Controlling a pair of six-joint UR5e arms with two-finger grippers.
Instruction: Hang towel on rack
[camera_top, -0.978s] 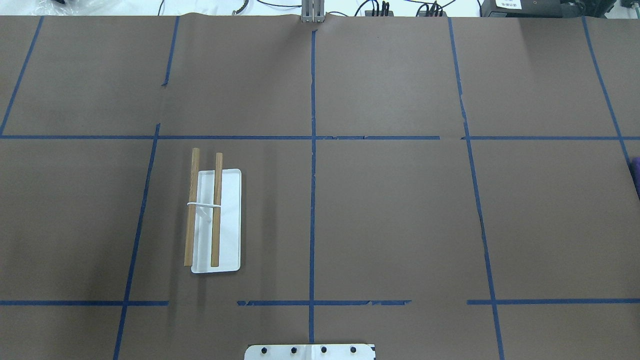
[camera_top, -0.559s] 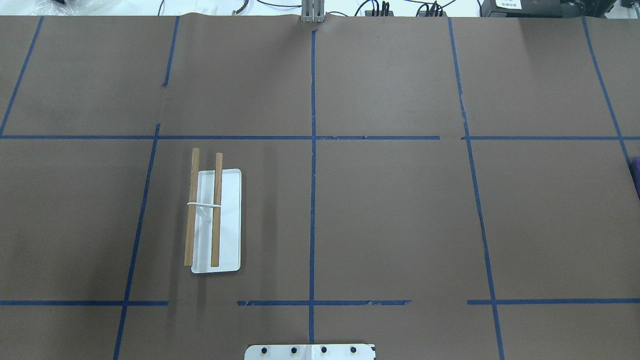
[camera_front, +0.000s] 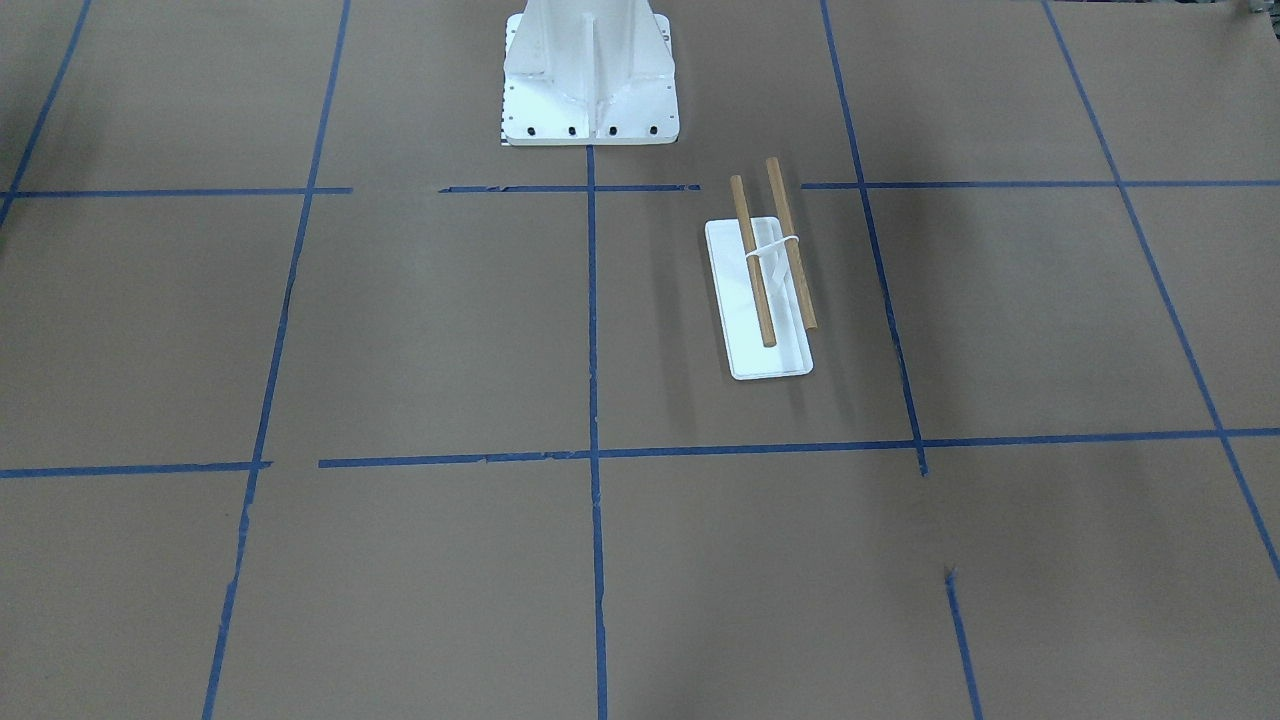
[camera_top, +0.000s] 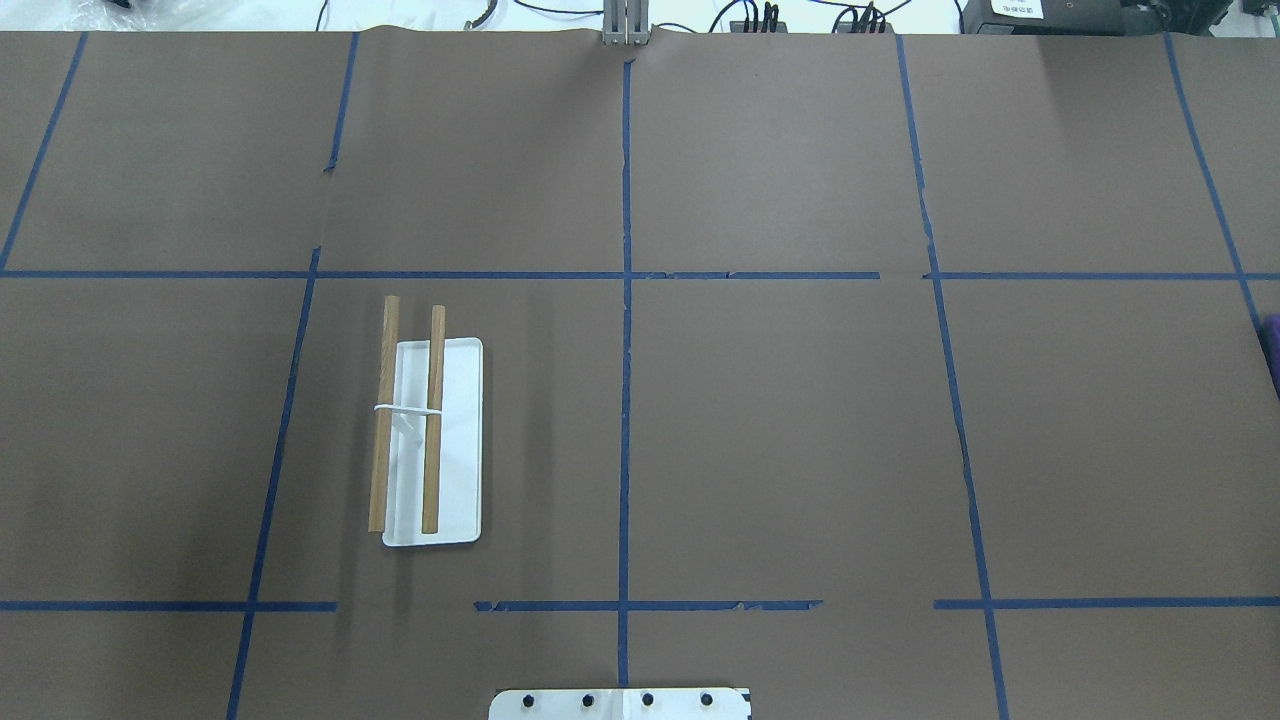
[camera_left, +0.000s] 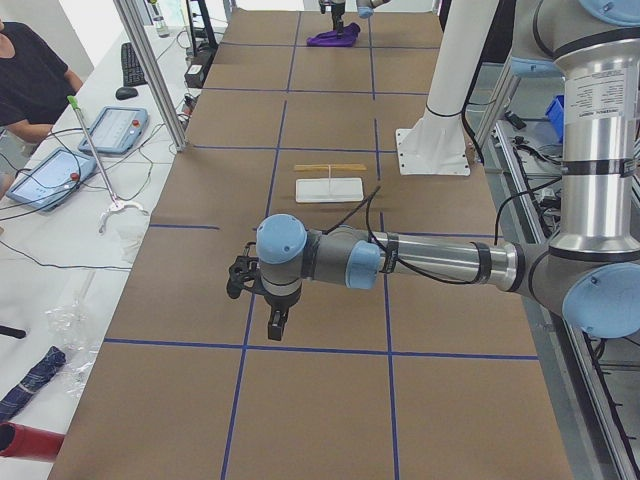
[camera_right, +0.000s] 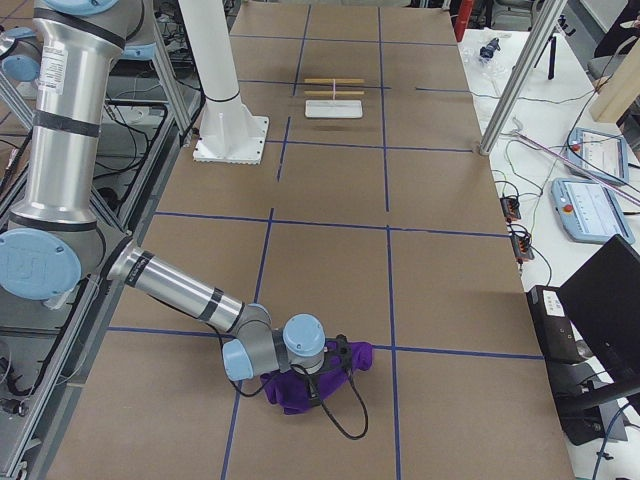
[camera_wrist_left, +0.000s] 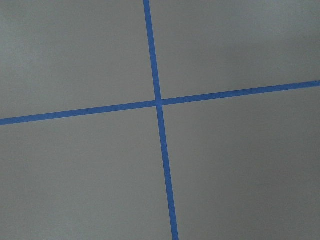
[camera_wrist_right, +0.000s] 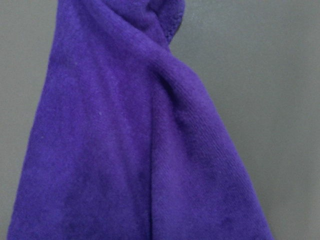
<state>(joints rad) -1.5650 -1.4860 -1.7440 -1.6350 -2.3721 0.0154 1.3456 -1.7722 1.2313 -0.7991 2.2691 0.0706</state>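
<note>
The rack (camera_top: 458, 440) has a flat white base and two light-brown dowels joined by a white bracket. It stands left of centre in the top view, right of centre in the front view (camera_front: 770, 362) and near the middle in both side views (camera_left: 330, 190) (camera_right: 334, 108). The purple towel (camera_right: 295, 392) lies crumpled at the table's far right end; only its edge (camera_top: 1272, 340) shows overhead. It fills the right wrist view (camera_wrist_right: 130, 150). My right gripper (camera_right: 318, 378) is down on the towel; I cannot tell whether it is open or shut. My left gripper (camera_left: 275, 322) hangs over bare table at the left end, state unclear.
The white bolted pedestal (camera_front: 590, 70) stands at the robot's edge, mid-table. Blue tape lines (camera_wrist_left: 159, 102) grid the brown paper. Operators' tablets and cables (camera_left: 110, 130) lie on the side bench. Aluminium frame posts (camera_right: 520, 70) stand along the far edge.
</note>
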